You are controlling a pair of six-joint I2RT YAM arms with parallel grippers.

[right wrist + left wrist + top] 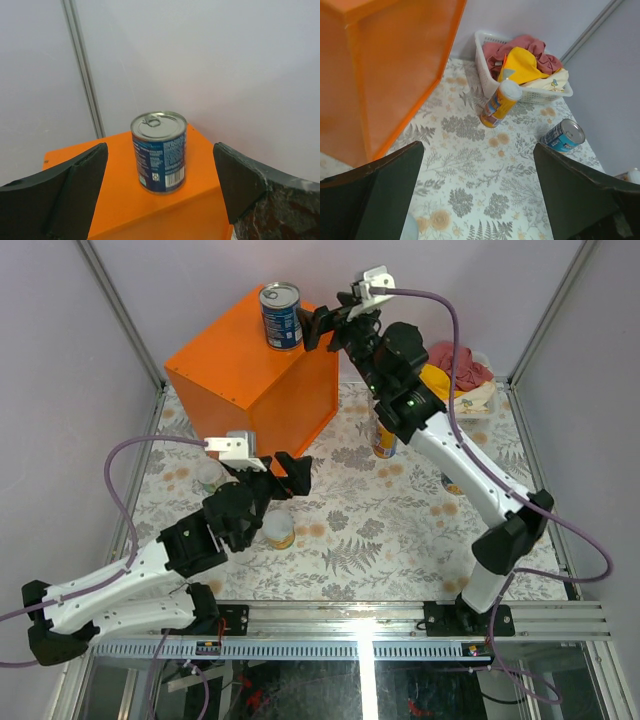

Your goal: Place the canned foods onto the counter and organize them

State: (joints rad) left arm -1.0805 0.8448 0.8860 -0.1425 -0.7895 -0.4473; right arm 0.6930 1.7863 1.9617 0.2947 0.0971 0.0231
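A blue-labelled can with a silver top [281, 315] stands upright on the orange counter [240, 370]. It also shows in the right wrist view [159, 151], centred between and just beyond my open fingers [75, 190]. My right gripper [322, 328] is open and empty just right of that can. My left gripper [293, 478] is open and empty, well above the table. A short yellow can [278, 530] and a white-topped can [210, 477] stand near it. A yellow tube [384, 440] stands by the counter, also in the left wrist view [501, 102]. A blue can [562, 135] stands upright.
A white basket [478, 390] of red and yellow cloths sits at the back right, also in the left wrist view [530, 92]. The counter's side [380, 75] fills the left of the left wrist view. Another can [452, 483] is partly hidden under the right arm.
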